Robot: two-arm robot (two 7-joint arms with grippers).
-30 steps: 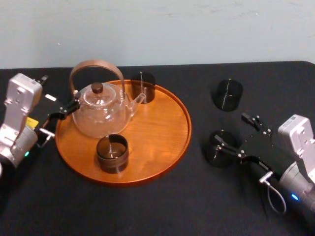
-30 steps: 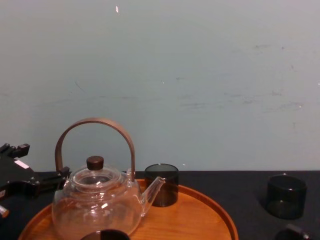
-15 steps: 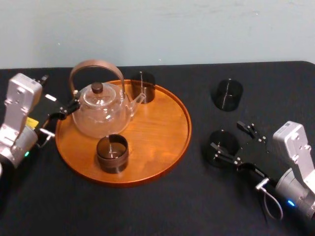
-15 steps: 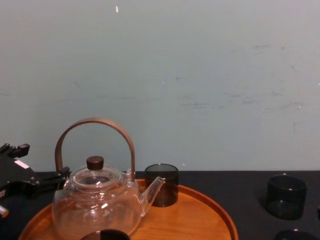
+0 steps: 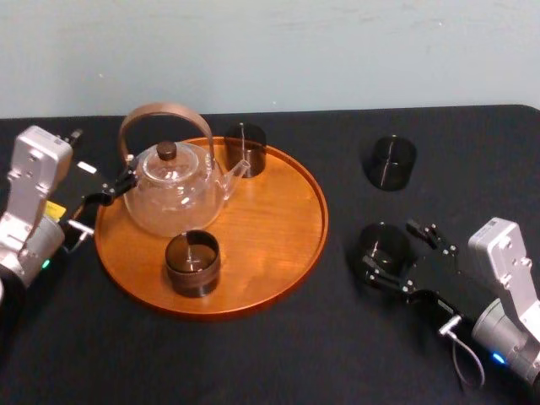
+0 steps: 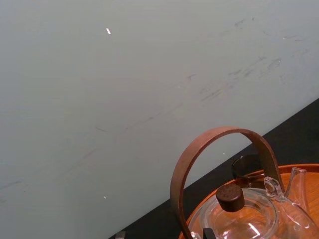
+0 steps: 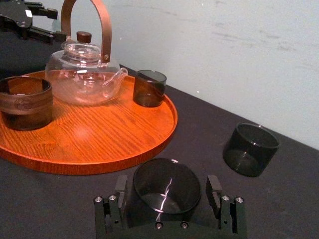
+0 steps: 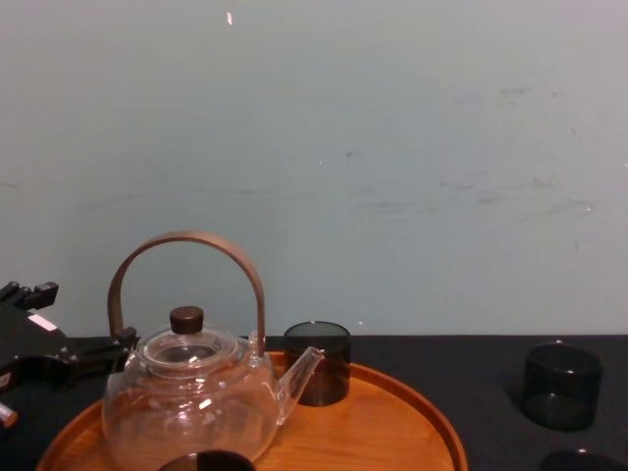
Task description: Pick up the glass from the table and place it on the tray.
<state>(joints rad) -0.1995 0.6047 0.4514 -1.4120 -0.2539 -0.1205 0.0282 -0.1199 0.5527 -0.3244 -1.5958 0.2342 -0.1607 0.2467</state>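
Two dark smoked glasses stood on the black worktop (image 5: 278, 354), both to the right of the round wooden tray (image 5: 314, 221). The nearer glass (image 5: 381, 246) was the one in hand. It stood upright, well clear of the tray rim, and the farther glass (image 5: 390, 162) sat apart behind it.

The right gripper (image 7: 167, 183) had come in low from the robot's side. Its fingers (image 7: 121, 186) were spread open, one on each side of the nearer glass, with a small gap showing at either wall. Nothing was gripped yet. The left gripper (image 5: 108, 190) was parked at the tray's left edge beside the teapot (image 5: 173, 190).

The glass looked short, straight-walled and thin, so it was probably light, rigid and breakable. Its smooth, glossy side would likely be slippery against hard pads. A squeeze across the middle of the wall, on opposite sides, seemed the safest hold. The grip would want to be firm enough not to slide, yet gentle enough not to crack the glass. Holding it level would matter too, since a short cylinder could pivot between two narrow contacts.

On the tray, a dark glass (image 5: 245, 149) stood at the back and a brown-banded one (image 5: 192, 263) at the front. The bare wood on the right half looked like the easiest spot to set the glass down.
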